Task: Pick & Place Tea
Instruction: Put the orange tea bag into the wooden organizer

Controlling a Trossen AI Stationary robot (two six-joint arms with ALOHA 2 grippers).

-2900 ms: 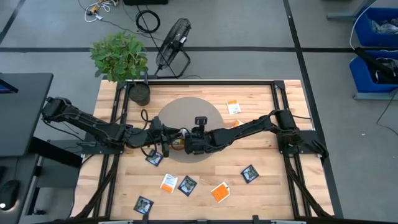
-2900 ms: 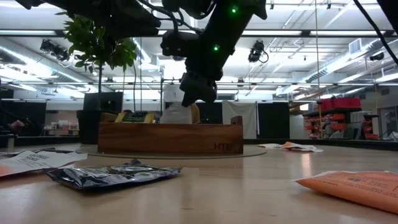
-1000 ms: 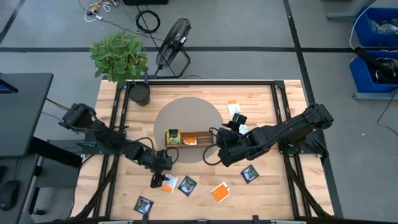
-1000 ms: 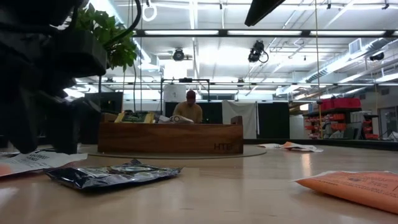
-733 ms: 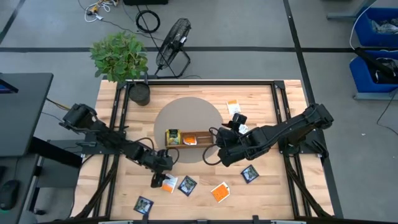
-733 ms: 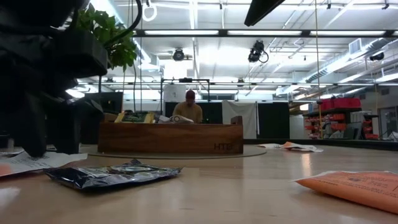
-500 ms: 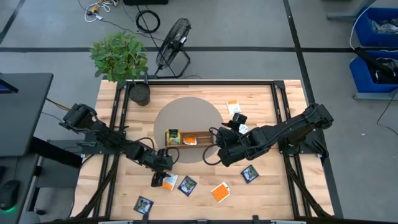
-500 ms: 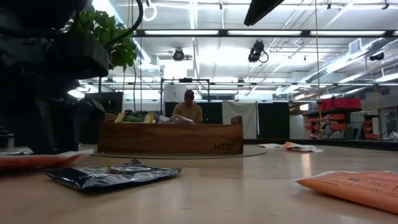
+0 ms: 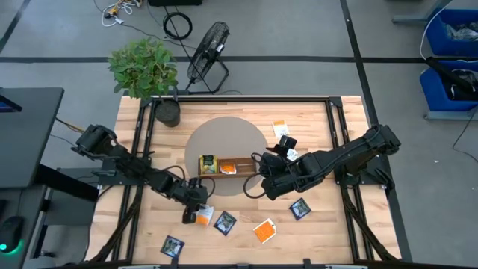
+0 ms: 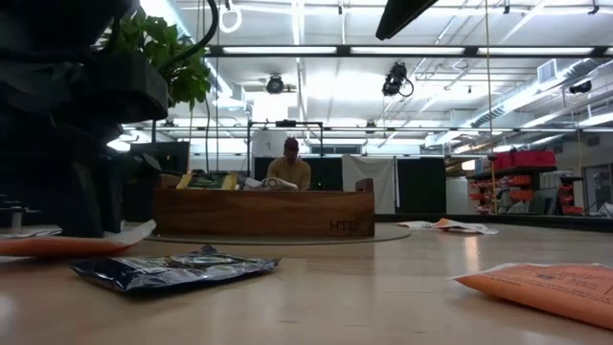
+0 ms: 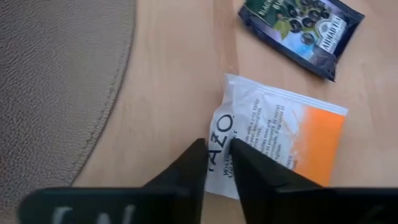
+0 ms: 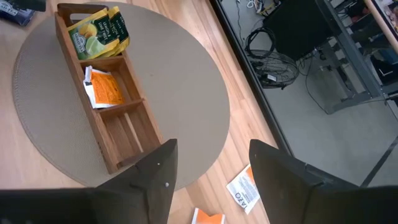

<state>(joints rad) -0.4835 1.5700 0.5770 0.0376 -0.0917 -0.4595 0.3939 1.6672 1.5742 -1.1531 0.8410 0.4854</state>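
An orange-and-white tea sachet [image 9: 203,218] lies on the wooden table near its front left. My left gripper [image 9: 196,214] is down on the sachet and shut on its white end. My right gripper [image 9: 269,184] hangs open above the table, right of the long wooden tray [image 9: 228,166], with nothing between its fingers [image 12: 208,171]. The tray stands on a round grey mat [image 9: 228,138]. It holds a yellow-green sachet [image 12: 99,31] and an orange one [image 12: 102,87]. My left gripper pinches the sachet's white printed end [image 11: 219,127] between its two fingers, at the edge that faces the mat. The fingers slant down onto it from the table's left and far side. The orange end [image 11: 320,146] lies on the table, and a white corner [image 10: 142,228] stands slightly raised.
Loose sachets lie around: dark navy ones [image 9: 225,222], [image 9: 172,246], [image 9: 299,208], an orange one [image 9: 264,231] and orange-and-white ones [image 9: 280,128] at the far right. A potted plant [image 9: 168,112] stands at the far left corner. A person shows in the room beyond [image 10: 290,165].
My left gripper has moved down and shut its fingers on the sachet's white end. The sachet, flat on the table before, now shows its white corner raised a little. My right arm has risen and moved aside.
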